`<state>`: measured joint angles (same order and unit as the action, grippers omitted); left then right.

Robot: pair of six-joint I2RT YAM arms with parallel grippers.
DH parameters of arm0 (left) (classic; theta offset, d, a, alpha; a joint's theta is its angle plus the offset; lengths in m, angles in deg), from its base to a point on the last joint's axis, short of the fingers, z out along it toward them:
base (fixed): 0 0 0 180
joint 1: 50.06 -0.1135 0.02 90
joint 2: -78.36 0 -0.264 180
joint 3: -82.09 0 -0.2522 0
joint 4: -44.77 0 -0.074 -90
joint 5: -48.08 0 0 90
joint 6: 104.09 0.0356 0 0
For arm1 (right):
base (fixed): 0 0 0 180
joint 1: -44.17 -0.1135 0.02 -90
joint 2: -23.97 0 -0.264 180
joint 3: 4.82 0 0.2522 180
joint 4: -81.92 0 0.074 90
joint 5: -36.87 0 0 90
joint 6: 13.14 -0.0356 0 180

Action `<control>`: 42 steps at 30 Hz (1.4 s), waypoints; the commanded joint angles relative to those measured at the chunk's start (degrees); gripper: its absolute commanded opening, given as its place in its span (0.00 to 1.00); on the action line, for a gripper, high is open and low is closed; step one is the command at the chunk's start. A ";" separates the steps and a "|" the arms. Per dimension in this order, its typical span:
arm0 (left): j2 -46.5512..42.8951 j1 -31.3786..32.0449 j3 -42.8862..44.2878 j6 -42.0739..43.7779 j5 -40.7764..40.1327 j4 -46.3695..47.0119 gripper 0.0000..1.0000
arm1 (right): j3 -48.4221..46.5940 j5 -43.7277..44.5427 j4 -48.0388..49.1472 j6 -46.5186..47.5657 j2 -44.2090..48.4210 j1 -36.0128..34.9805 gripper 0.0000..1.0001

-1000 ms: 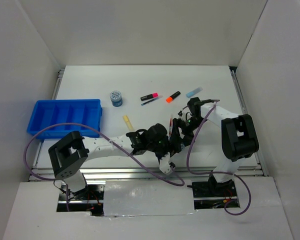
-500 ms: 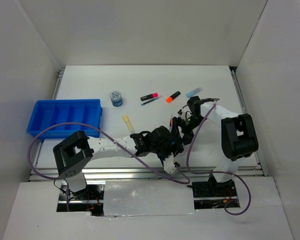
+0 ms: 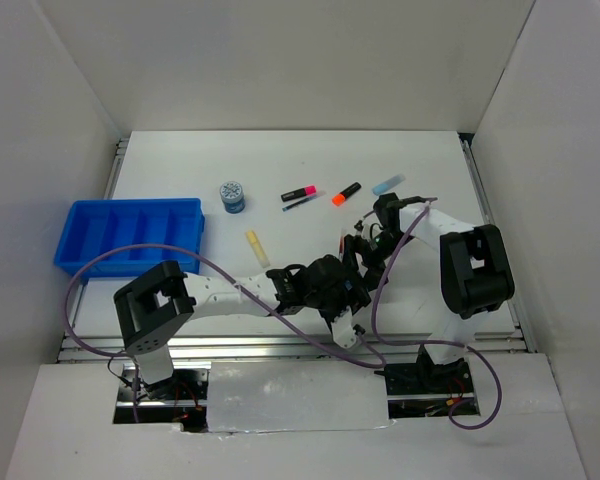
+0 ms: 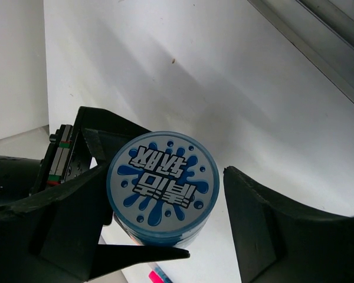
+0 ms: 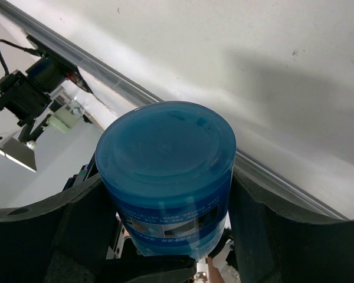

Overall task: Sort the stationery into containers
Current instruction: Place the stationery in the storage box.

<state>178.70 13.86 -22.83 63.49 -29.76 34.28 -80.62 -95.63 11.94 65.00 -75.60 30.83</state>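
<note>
Setting: white matte table point(image 3: 280, 160) closed in by plain white walls, with a ribbed metal rail point(image 4: 318, 35) along its near edge.
Left gripper: the left gripper point(image 4: 165, 206) had black, wedge-shaped fingers point(image 4: 59, 224) spread wide around the held roll; one finger touched the roll's side and a clear gap stood before the other.
Right gripper: the right gripper point(image 5: 165, 200) was pinching the same roll, its dark curved fingers point(image 5: 53, 236) pressed against both sides of the cylinder.
Held roll: the held roll point(image 4: 163, 184) was a short round cylinder of glossy, see-through blue plastic, lifted off the table between the two grippers near the table's middle front. One flat face carried a white label with a blue splash print and lettering; the other face was smooth, plain blue.
Second roll: the second roll point(image 3: 232, 196) stood on its flat end on the table, right of the tray and apart from it.
Tray: the tray point(image 3: 75, 245) was rectangular, bright blue moulded plastic, split into long compartments, lying at the table's left side.
Markers: pink marker point(image 3: 299, 192) and a thin dark pen point(image 3: 302, 204) lay just beside each other; an orange-black marker point(image 3: 346, 193) and a light blue marker point(image 3: 388, 184) lay further right; a pale yellow marker point(image 3: 256, 247) lay alone, nearer the arms.
Red pen: a thin red pen point(image 3: 340, 240) showed partly beside the right arm.
Cables: purple cables point(image 3: 110, 260) looped over both arms.
</note>
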 commanded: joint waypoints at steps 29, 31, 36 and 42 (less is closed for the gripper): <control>-10.76 6.04 -3.67 -11.62 -2.58 3.76 0.00 | -2.64 3.91 2.35 -1.06 8.60 11.65 0.98; -12.26 5.95 -1.13 -18.65 -3.98 2.80 0.00 | -3.61 6.19 3.75 -1.24 12.02 12.90 0.98; -16.04 -2.97 11.68 -52.40 -6.98 -6.59 0.00 | -6.16 12.44 6.83 0.87 20.80 19.40 0.98; -21.57 -26.94 16.47 -79.40 -1.62 -14.95 0.00 | -8.97 12.27 6.57 2.45 22.49 21.52 0.97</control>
<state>162.83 -2.88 -8.12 3.34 -32.25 22.41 -87.68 -84.31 16.81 66.12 -53.61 51.88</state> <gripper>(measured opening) 0.767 0.972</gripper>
